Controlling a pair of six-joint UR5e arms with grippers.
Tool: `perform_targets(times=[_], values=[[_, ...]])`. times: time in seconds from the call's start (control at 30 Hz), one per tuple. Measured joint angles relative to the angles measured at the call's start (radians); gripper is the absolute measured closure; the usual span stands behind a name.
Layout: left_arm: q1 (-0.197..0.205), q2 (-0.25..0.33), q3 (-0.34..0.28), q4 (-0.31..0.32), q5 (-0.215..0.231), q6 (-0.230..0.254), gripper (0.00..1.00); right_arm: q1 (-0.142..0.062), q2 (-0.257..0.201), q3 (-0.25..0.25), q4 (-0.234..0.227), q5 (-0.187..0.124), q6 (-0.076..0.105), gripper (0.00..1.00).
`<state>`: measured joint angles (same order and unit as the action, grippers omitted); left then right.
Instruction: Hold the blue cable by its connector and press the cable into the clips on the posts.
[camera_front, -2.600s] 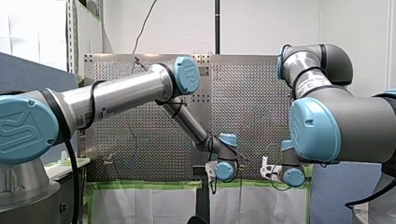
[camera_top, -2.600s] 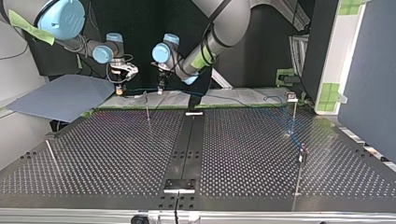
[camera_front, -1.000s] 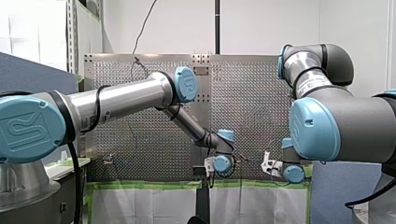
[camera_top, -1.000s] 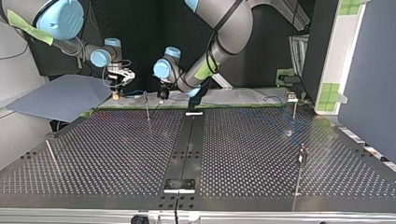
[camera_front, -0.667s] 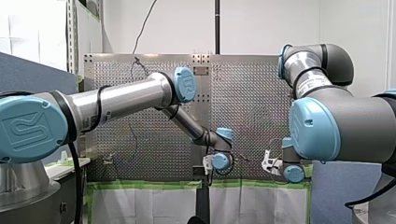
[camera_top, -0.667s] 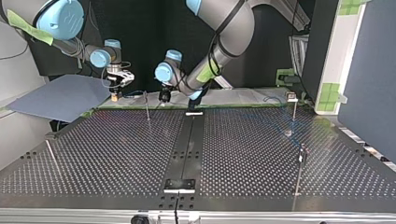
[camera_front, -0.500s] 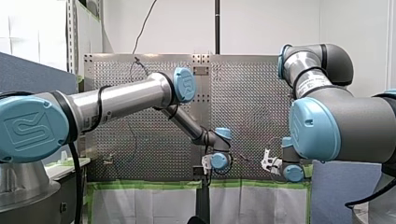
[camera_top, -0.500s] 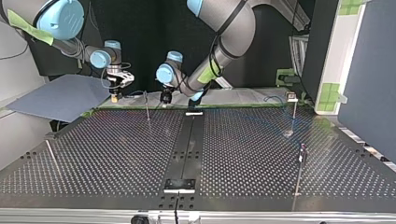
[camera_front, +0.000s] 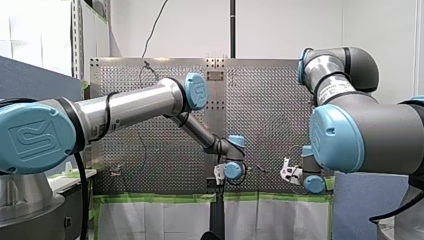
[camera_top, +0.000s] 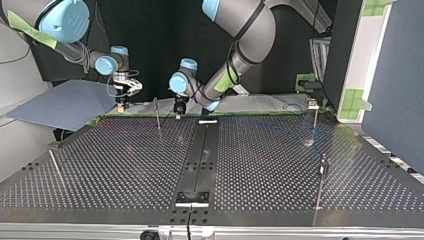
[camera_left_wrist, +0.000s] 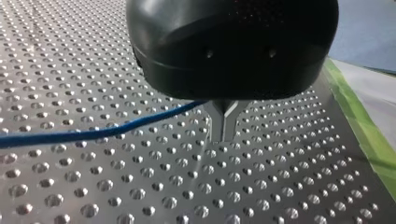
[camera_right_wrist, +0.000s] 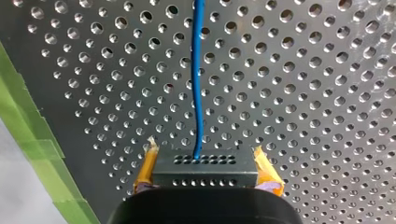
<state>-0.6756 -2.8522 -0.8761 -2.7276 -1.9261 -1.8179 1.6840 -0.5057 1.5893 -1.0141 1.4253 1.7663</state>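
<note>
In the right wrist view my right gripper (camera_right_wrist: 204, 164) has its yellow pads (camera_right_wrist: 145, 164) shut on a grey connector (camera_right_wrist: 205, 169). The blue cable (camera_right_wrist: 198, 84) leaves the connector and runs straight ahead over the perforated table. In the left wrist view my left gripper (camera_left_wrist: 223, 122) has its metal fingers pressed together, and the blue cable (camera_left_wrist: 98, 133) runs into them just below the black housing. In the top view both grippers hang at the table's far edge: my right gripper (camera_top: 121, 103) at the left, my left gripper (camera_top: 178, 111) beside a thin post (camera_top: 157, 114).
More thin posts stand on the table (camera_top: 125, 165): two at the top view's right (camera_top: 314, 120) (camera_top: 320, 180) and a leaning one at its left (camera_top: 55, 167). A green-taped strip (camera_right_wrist: 28, 140) borders the table. A blue-grey panel (camera_top: 65, 102) lies behind my right gripper.
My left gripper has moved down and to the top view's right, close to the table's far edge. My right gripper has shifted slightly to that view's left with the connector.
</note>
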Motion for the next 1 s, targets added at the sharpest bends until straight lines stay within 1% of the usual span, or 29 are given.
perform_targets(times=[0.23,0.73,1.0], values=[[0.006,0.0,0.0,-0.005,0.002,0.0,1.0,-0.008,0.001,-0.015,0.0,0.0,0.017,1.0],[0.011,0.0,-0.003,-0.021,0.014,0.006,1.0,-0.011,0.003,-0.049,0.007,-0.001,0.026,1.0],[0.016,0.0,-0.004,-0.025,0.008,0.006,1.0,-0.011,0.004,-0.067,0.006,-0.02,0.051,1.0]])
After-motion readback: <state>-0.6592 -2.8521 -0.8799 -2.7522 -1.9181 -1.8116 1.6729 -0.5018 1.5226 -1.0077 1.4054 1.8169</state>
